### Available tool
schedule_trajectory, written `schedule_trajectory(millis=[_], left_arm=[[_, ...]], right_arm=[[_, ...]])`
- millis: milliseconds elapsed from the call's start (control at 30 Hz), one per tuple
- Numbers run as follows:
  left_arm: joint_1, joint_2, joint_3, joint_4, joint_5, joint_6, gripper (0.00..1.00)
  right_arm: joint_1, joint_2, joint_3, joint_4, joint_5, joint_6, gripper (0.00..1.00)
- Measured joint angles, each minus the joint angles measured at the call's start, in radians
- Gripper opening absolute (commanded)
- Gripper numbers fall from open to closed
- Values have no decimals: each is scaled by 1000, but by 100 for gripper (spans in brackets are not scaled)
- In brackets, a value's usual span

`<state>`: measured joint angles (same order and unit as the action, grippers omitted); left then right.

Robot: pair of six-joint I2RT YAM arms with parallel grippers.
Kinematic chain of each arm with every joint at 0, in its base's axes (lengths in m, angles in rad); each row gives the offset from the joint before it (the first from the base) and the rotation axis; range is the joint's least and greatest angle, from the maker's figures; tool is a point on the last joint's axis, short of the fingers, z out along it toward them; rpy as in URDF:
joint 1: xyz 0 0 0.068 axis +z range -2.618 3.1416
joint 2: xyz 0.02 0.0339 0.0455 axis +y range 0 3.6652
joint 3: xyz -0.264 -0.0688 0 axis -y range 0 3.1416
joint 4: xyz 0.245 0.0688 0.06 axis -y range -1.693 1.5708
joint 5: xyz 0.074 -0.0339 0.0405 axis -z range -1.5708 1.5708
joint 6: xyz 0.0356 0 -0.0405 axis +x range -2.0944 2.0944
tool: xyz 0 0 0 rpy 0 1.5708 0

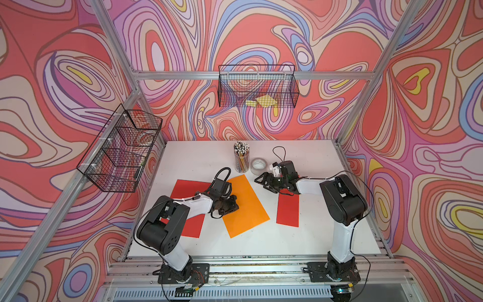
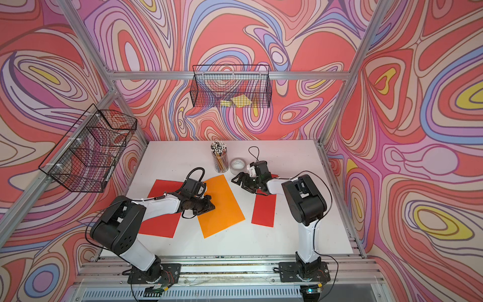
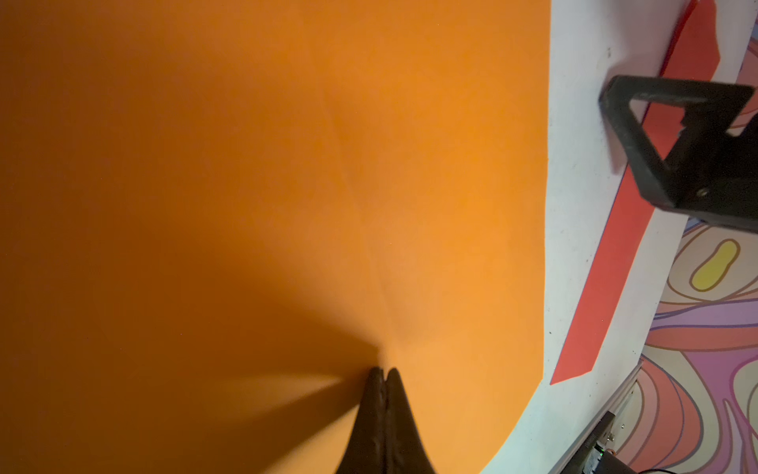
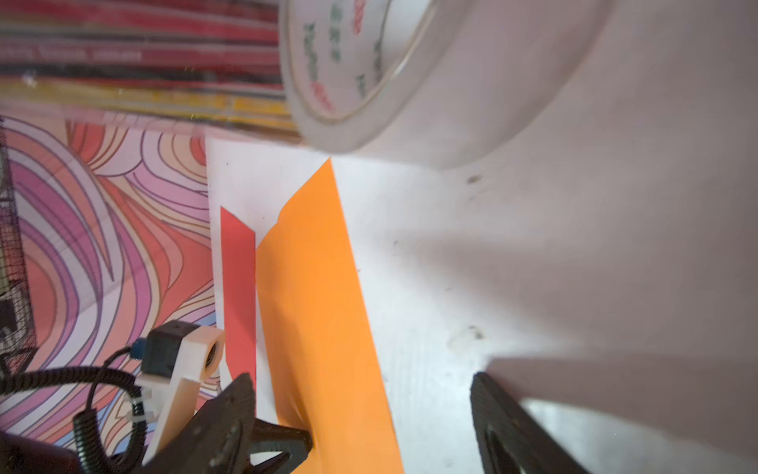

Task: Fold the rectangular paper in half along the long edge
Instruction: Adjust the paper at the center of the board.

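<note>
We see one orange paper (image 1: 248, 209) (image 2: 223, 209), a plain rectangle, unfolded, lying near the middle of the white table (image 1: 261, 245). It sits askew, so its long edges run from far left to near right, with one short edge far and the other near. The right long edge is straight and flat on the table. The left long edge is not straight. In the right wrist view the paper (image 4: 324, 307) bows there and looks lifted near the far corner. In the left wrist view a faint buckle line crosses its surface (image 3: 246, 164). In both top views the far end looks narrower than the near end.
</note>
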<state>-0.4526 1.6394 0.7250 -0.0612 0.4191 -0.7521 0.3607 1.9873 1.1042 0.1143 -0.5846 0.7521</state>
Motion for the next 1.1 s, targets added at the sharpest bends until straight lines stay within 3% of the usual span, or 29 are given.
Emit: schedule_trajectory(millis=[200,533,633,833,1000,1100], left_arm=[[0,-1,0,-2,0,-1,0],[0,19,23,-14,8,-8,0],[0,26,34,-17,11,-27,0],[0,59,27,77,52,-142,0],[0,96,8,206,98,-233,0],[-2,98,1,227,101,-256,0]], right_arm=[[0,-41,-14,-110,18,-67,84],[27,-476,-502,-154,-21,2,85],[66,-616,-611,-172,6,71,85],[251,-764,-748,-82,130,277,85],[282,-832,-885,145,209,458,86],[290,-840,-900,185,262,500,86]])
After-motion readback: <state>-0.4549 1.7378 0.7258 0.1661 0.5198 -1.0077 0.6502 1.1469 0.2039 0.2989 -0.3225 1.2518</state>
